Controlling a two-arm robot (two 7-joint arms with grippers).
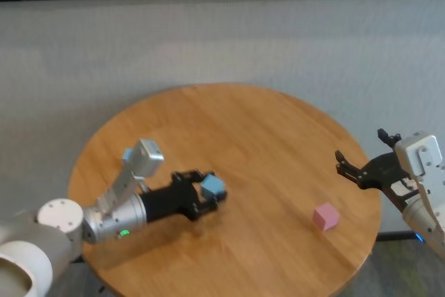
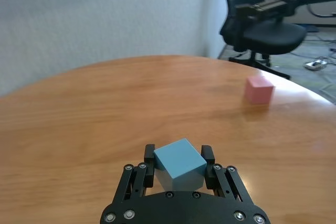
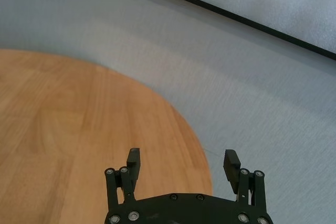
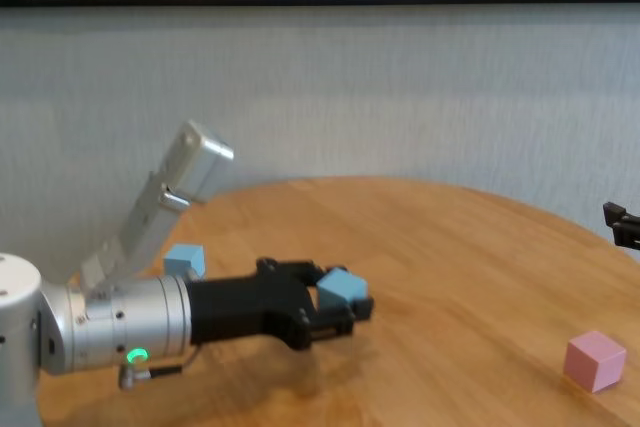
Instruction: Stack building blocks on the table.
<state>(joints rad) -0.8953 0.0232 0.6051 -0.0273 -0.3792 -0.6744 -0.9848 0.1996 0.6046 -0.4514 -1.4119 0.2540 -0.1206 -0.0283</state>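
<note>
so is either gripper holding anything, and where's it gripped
The left gripper holds a light blue block by two opposite edges. The right gripper is open and empty.

We see only part of the second light blue block (image 4: 185,260) in the chest view, tucked behind the left arm, and in the head view that arm hides all but a small corner of it. The right gripper (image 4: 622,226) is cut off by the chest view's right edge, leaving just a dark fingertip. In the left wrist view the held blue block (image 2: 179,163) has its lower faces hidden between the fingers (image 2: 208,154), so we cannot tell whether it touches the table (image 2: 105,108).
</note>
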